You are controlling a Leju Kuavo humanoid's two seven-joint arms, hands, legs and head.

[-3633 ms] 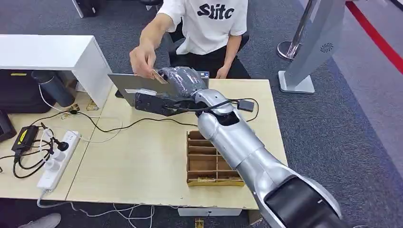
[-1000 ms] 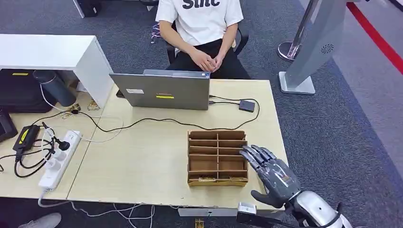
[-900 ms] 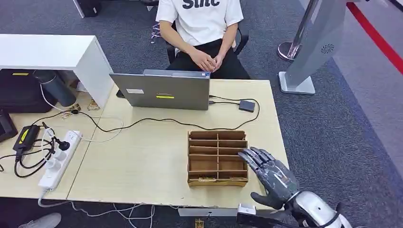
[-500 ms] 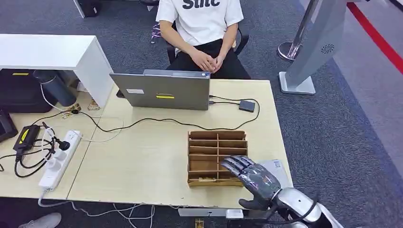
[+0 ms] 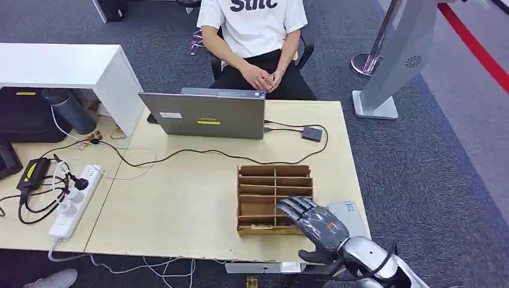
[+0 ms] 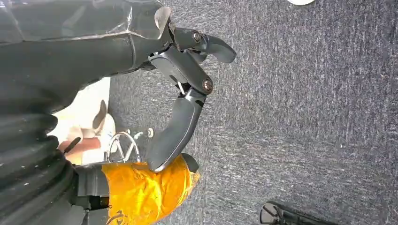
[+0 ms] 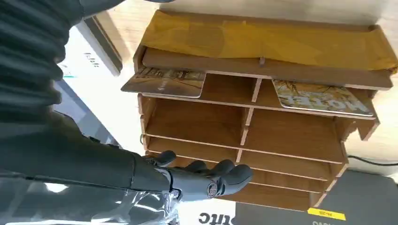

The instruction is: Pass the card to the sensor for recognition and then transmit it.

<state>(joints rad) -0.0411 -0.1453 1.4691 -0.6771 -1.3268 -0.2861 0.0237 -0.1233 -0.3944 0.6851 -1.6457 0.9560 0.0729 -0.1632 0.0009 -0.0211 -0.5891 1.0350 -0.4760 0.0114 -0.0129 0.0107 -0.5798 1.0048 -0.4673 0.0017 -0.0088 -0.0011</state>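
The right hand [image 5: 317,224] is hovering open and empty right over the wooden organizer [image 5: 258,195]. Two cards [image 7: 165,81] are leaning on edge in its nearest row, long edges running sideways, just below the fingertips. The left hand [image 6: 183,79] is hanging empty by the floor.

This is an office: a light wood desk [image 5: 180,198] on grey carpet [image 5: 432,174], a laptop [image 5: 204,114] at 12 o'clock, a power strip [image 5: 75,201] with cables at 9 o'clock, a seated person [image 5: 255,36] behind.
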